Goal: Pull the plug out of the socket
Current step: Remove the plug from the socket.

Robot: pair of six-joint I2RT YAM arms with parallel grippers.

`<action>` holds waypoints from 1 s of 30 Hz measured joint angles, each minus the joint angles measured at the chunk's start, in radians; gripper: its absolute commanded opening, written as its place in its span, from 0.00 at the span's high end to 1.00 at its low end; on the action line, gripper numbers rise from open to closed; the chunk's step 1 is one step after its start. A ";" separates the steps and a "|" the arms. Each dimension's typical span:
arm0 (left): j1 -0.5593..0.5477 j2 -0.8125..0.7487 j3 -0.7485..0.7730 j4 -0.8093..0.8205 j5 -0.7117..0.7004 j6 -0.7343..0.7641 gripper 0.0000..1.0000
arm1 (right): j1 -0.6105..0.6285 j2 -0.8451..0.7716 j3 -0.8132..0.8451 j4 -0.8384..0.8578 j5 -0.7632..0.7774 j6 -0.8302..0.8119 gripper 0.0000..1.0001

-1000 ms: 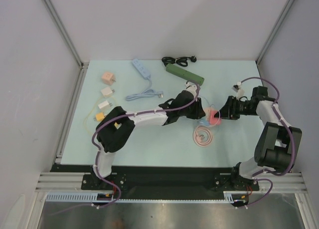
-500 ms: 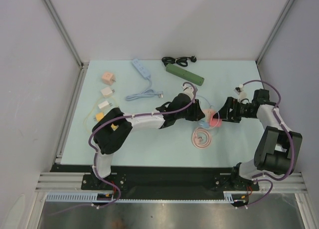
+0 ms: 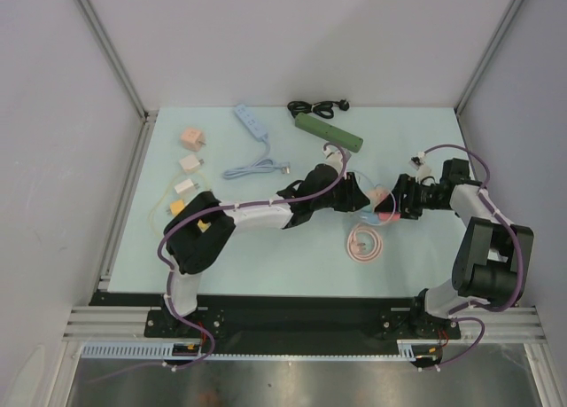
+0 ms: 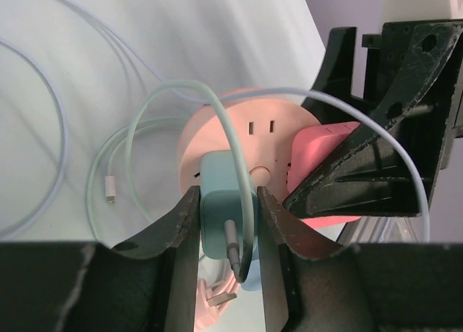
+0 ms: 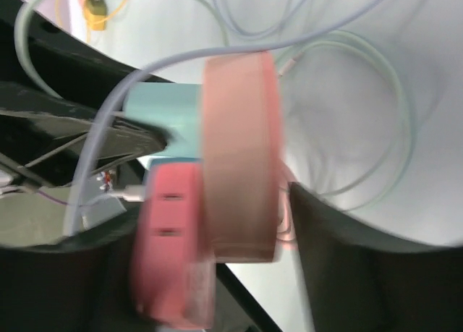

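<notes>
Left hand (image 4: 226, 209) clamps teal square plug (image 4: 219, 191) in round pink socket (image 4: 253, 126); right hand (image 5: 217, 216) straddles socket, grip unclear; socket may lift with plug if unheld.

Plug (image 4: 221, 213) on socket (image 4: 253, 126); cable coil (image 3: 363, 245) before.

the pale green table top (image 3: 266, 261) carries a light blue power strip (image 3: 251, 121), a dark green power strip (image 3: 329, 133) and a black cord (image 3: 317, 108). small cube chargers (image 3: 189, 163) lie near its left edge, a coiled pink cable (image 3: 363, 244) near the middle.
</notes>
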State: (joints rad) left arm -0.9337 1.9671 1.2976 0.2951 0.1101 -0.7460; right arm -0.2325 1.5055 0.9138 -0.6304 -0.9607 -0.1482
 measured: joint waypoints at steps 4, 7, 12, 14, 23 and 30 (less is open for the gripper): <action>0.002 0.000 -0.002 0.000 -0.003 -0.010 1.00 | 0.011 0.002 0.004 0.006 -0.012 0.012 0.69; 0.006 0.000 -0.002 0.002 -0.001 -0.014 1.00 | 0.013 0.002 0.006 0.012 -0.008 0.016 0.94; 0.003 -0.004 -0.002 -0.010 -0.005 -0.011 1.00 | 0.014 -0.008 0.006 0.014 0.015 0.022 1.00; 0.001 -0.011 -0.002 -0.018 -0.005 -0.004 1.00 | 0.014 -0.024 0.002 0.016 0.026 0.026 1.00; -0.004 -0.084 0.003 -0.141 -0.019 0.051 1.00 | 0.032 -0.077 -0.008 0.008 0.011 0.026 1.00; -0.010 -0.109 0.007 -0.186 -0.021 0.056 1.00 | 0.033 -0.108 -0.022 0.008 -0.001 0.025 1.00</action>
State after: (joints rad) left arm -0.9432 1.8580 1.3045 0.1093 0.0891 -0.6903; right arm -0.1993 1.3972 0.8917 -0.6228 -0.9615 -0.1234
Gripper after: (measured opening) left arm 0.361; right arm 0.528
